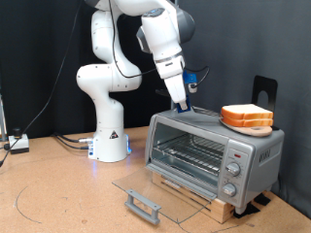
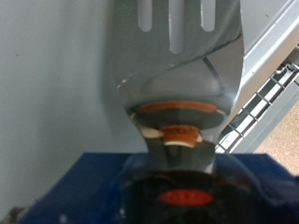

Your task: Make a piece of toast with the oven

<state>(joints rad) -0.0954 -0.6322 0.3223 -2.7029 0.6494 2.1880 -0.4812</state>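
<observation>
Brown tabletop [image 1: 58,194] under a dark backdrop carried the boxy silver oven [image 1: 214,150], glass door [image 1: 151,189] folded flat open, wire rack [image 1: 190,153] exposed. Pale toast [image 1: 247,117], orange-tan crust, lay stacked on the oven's roof toward the exterior view's right. White arm reached down; gripper [image 1: 183,105] stood at the roof's other end. Jaws were closed on a slotted spatula; the wrist view was blurred.
</observation>
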